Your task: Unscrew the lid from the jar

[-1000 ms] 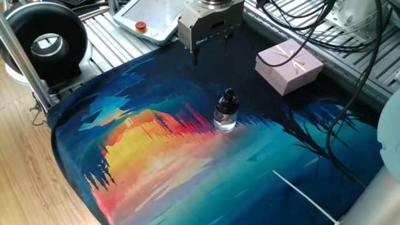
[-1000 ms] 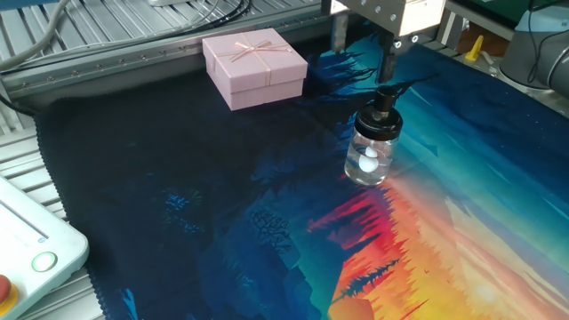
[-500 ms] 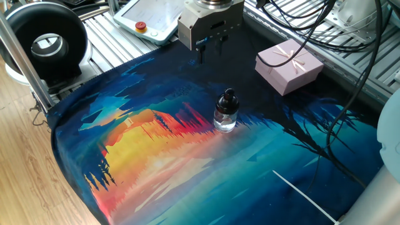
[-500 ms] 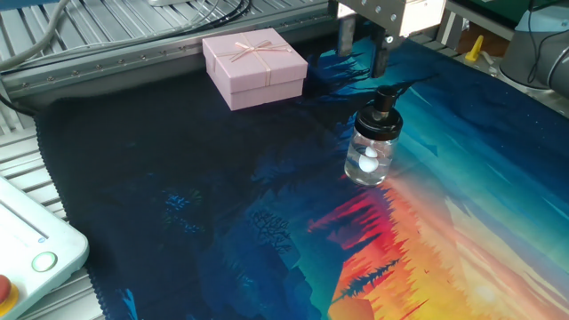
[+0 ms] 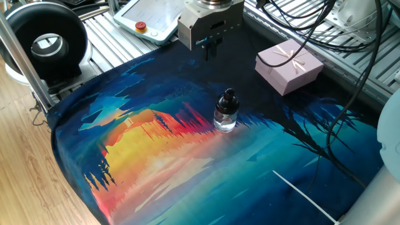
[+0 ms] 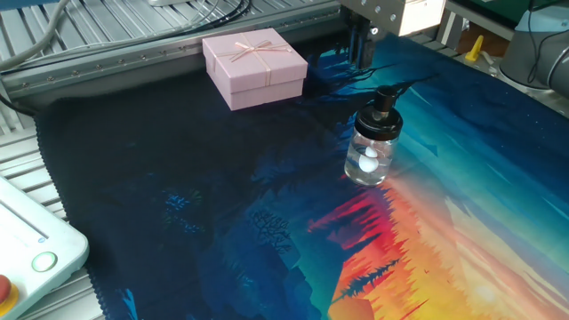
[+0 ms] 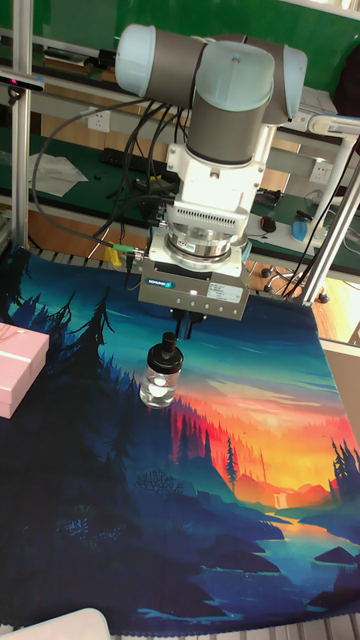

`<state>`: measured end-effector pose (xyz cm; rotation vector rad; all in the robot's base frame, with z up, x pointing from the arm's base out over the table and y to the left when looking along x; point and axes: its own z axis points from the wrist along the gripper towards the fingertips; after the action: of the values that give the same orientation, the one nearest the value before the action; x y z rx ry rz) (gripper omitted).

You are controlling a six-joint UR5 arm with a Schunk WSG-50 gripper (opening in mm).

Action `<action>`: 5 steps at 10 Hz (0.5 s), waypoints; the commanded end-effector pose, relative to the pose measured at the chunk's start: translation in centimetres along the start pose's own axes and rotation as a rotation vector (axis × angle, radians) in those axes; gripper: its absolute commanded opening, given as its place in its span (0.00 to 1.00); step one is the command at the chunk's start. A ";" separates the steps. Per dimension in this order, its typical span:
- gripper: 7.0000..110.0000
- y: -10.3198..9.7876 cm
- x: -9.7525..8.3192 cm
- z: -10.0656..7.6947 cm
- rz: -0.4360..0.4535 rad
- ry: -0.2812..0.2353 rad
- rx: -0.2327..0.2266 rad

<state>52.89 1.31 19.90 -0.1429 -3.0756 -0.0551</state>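
The small clear glass jar [image 5: 225, 117] [image 6: 369, 162] [image 7: 159, 387] stands upright on the painted mat, with something white inside. Its black knob-like lid [image 5: 229, 97] [image 6: 385, 103] [image 7: 167, 351] sits on top. My gripper [image 5: 208, 52] [image 6: 360, 59] [image 7: 187, 324] hangs in the air higher than the lid and off to one side, not touching it. The two fingers are close together with nothing between them.
A pink ribboned gift box [image 5: 289, 65] [image 6: 255, 66] [image 7: 14, 371] sits on the mat near the jar. A white teach pendant [image 5: 150, 17] [image 6: 27, 252] lies off the mat's edge. A black round device [image 5: 46, 41] and a bundle of cables [image 5: 325, 28] border the table.
The gripper's fingers have closed from clearly apart to close together, on nothing. The jar and lid have not moved.
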 end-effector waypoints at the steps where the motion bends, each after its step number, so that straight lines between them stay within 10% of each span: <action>1: 0.00 0.1 -0.5 -0.2 0.010 -0.019 -0.004; 5: 0.00 -0.2 -0.1 -0.2 0.015 -0.007 0.009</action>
<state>52.86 0.81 19.92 -0.1597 -3.0761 -0.0205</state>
